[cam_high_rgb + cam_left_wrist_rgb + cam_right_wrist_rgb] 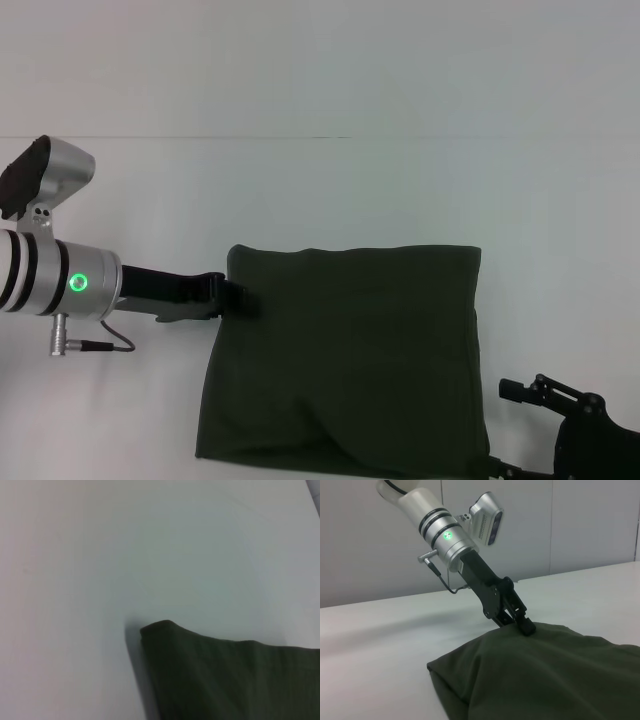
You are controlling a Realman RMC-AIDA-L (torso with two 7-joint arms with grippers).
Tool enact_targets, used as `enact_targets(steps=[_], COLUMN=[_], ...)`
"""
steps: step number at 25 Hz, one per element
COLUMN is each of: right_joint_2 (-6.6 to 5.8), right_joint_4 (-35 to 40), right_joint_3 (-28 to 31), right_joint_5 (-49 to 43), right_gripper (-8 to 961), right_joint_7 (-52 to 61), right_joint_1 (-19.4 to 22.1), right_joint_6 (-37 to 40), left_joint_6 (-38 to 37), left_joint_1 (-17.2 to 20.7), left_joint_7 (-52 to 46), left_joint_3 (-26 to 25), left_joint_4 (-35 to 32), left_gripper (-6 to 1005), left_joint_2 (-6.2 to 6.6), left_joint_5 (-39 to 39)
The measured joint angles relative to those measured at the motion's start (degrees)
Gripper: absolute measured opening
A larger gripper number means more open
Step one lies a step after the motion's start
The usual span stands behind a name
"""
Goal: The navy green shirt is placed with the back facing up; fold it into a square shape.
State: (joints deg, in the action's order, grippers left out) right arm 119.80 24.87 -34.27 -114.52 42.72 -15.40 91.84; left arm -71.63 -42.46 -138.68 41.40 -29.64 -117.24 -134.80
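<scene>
No lettering or label shows anywhere on the shirt [350,360]; only plain dark olive cloth faces up. It lies folded into a rough square on the white table [330,190], from centre toward 6 o'clock in the head view, its top edge puffed. The left gripper [240,298] reaches in from 9 o'clock, tips at the shirt's upper left edge, touching the cloth; whether it pinches cloth I cannot tell. The right gripper [515,392] sits at 5 o'clock, just beside the shirt's lower right corner.
</scene>
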Motion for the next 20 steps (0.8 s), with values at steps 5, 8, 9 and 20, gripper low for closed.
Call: enact_targets(steps=[5,8,9,20], right_joint_2=[0.0,0.0,0.0,0.08], right_joint_4=[-0.1,-0.08,-0.07,-0.18], right_joint_3=[0.0,0.0,0.0,1.03], right_joint_5=[0.14,0.29,0.33,0.44], right_gripper=[904,904,904,903], right_joint_7=[0.02,0.11,0.14,0.19], right_joint_1=[-0.24,-0.35,-0.47,-1.55], right_joint_6=[0.0,0.01,0.02,0.02], left_joint_6=[0.14,0.2,0.23,2.34], left_joint_1=[0.18,0.21,0.24,1.1], left_joint_7=[1.63,2.7,2.86,2.76], left_joint_3=[-0.13,-0.4,-0.48,-2.13], left_joint_4=[-0.08,-0.12,-0.17,-0.24], left_gripper=[289,188,158,59], left_joint_2=[0.0,0.0,0.0,2.42], left_joint_5=[0.05,0.08,0.09,0.17])
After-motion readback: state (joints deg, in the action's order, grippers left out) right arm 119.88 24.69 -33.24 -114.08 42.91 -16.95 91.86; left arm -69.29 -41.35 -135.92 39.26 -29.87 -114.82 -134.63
